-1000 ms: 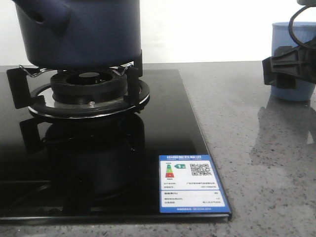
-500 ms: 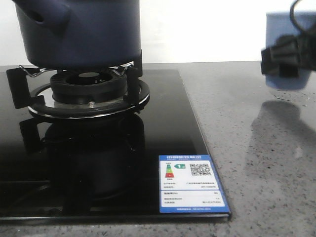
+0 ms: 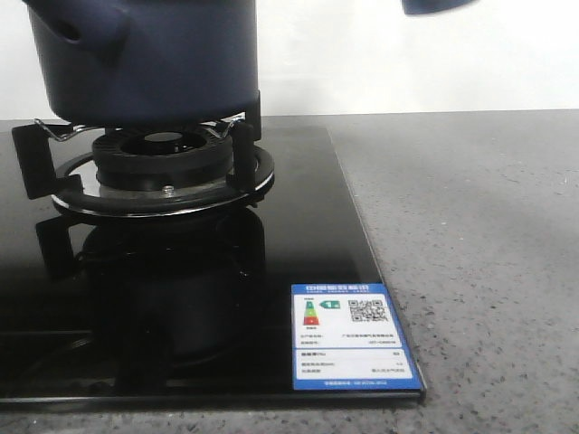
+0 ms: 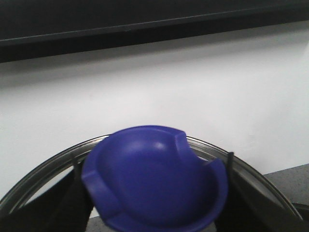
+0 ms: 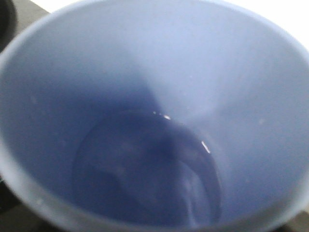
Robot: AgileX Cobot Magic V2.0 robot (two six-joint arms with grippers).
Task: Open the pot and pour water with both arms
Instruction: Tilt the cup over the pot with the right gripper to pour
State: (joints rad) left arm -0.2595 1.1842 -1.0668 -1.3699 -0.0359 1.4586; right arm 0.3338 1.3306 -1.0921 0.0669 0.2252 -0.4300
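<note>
The dark navy pot [image 3: 154, 63] stands on the burner at the back left, its side nub [image 3: 86, 32] facing left; its top is cut off by the frame. My left gripper [image 4: 154, 210] is shut on the blue knob [image 4: 154, 179] of a metal-rimmed lid [image 4: 43, 169], with black fingers [image 4: 70, 208] on either side. The pale blue cup [image 5: 145, 63] fills the right wrist view, with water [image 5: 145, 169] in its bottom. Only its base [image 3: 439, 5] shows at the top right of the front view, high above the counter. My right gripper's fingers are hidden behind the cup.
The black glass stove [image 3: 298, 226] carries a burner ring with pot supports [image 3: 163, 163] and a blue-edged energy label [image 3: 353, 336] at its front right corner. Grey speckled countertop [image 3: 479, 235] lies to the right. A white wall is behind.
The right gripper has lifted the cup from the counter at the right, up and to the left, until only its base shows at the top edge. The pot has not moved.
</note>
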